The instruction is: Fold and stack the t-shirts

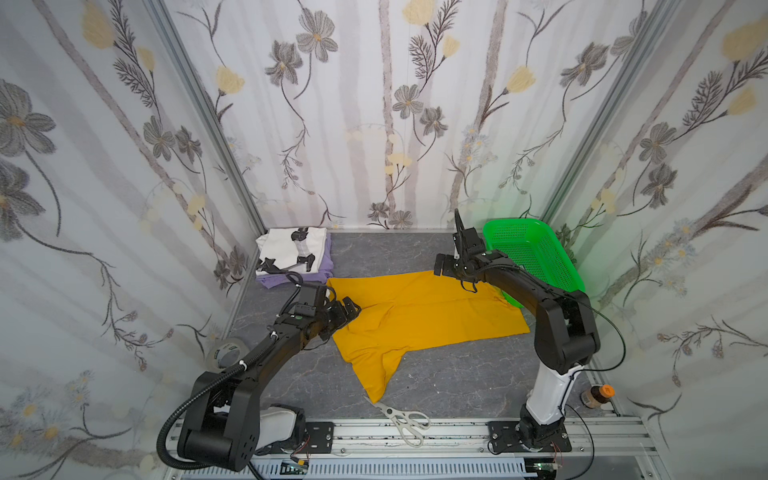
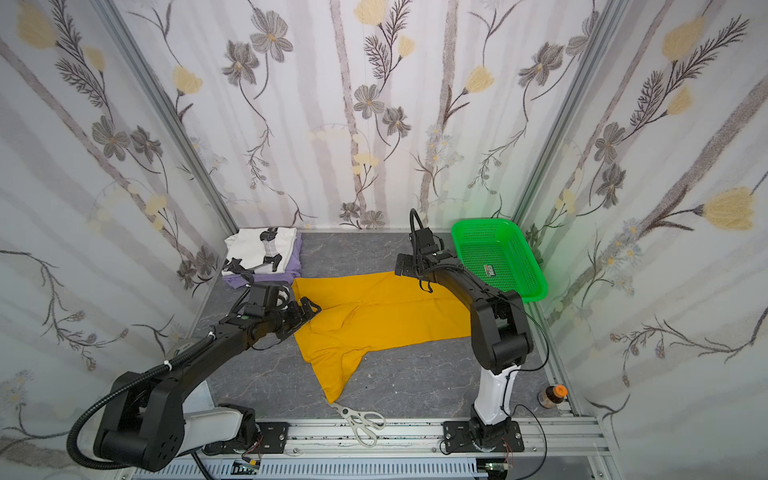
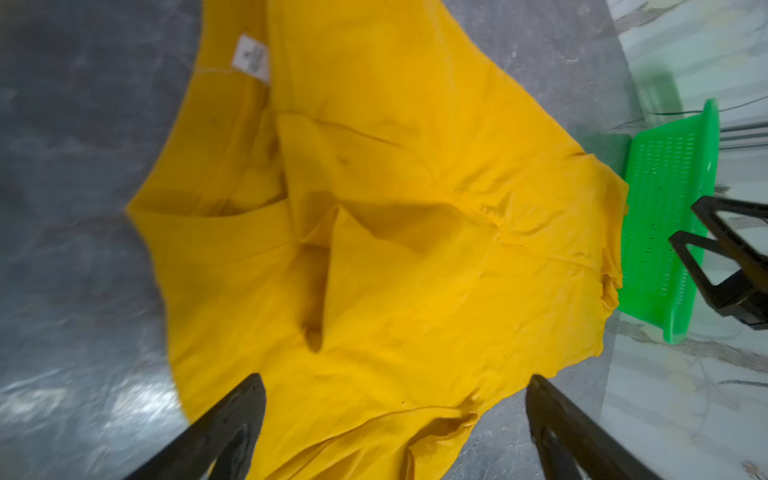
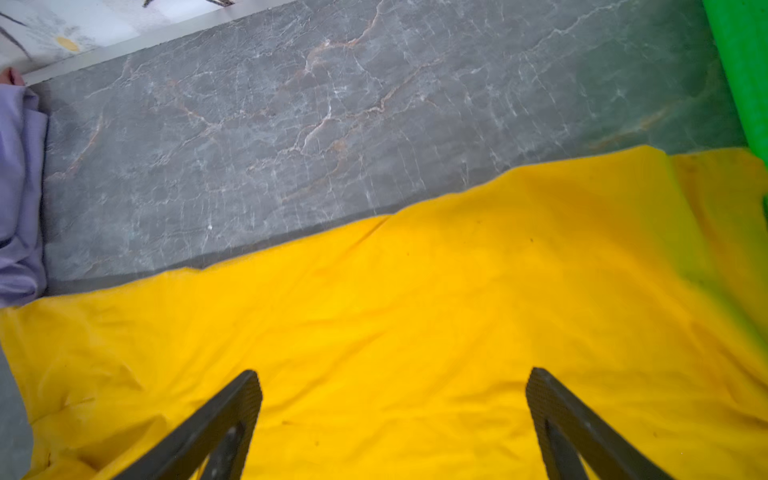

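On the tabletop (image 1: 436,386), centre: mustard-yellow t-shirt (image 1: 428,316) (image 2: 386,311) lies spread in one rumpled layer, long axis left to right, with the right end a little farther back. One tapering flap points toward the near edge; its tip reaches the blade tips of the scissors (image 1: 405,419). Which end is the neck cannot be told in both top views; the left wrist view shows a white label (image 3: 249,58) at one edge and a raised crease mid-cloth. The far right corner reaches the near end of the green basket (image 1: 536,253); contact cannot be told. Far left corner: white printed t-shirt (image 1: 286,249) is folded and sits on top of the folded lavender t-shirt (image 1: 326,266), with the stack's near right corner just beside the yellow cloth. Left fingers (image 1: 352,306) (image 3: 232,415) are spread wide with nothing between them, over the shirt's left edge and pointing right; touching or just above the cloth, cannot tell. Right fingers (image 1: 441,264) (image 4: 224,415) are also spread wide and empty, over the shirt's far edge right of centre, pointing left; they appear clear of the cloth. A tape roll (image 1: 226,353) lies near the left wall and a small bottle (image 1: 596,397) stands at the near right.
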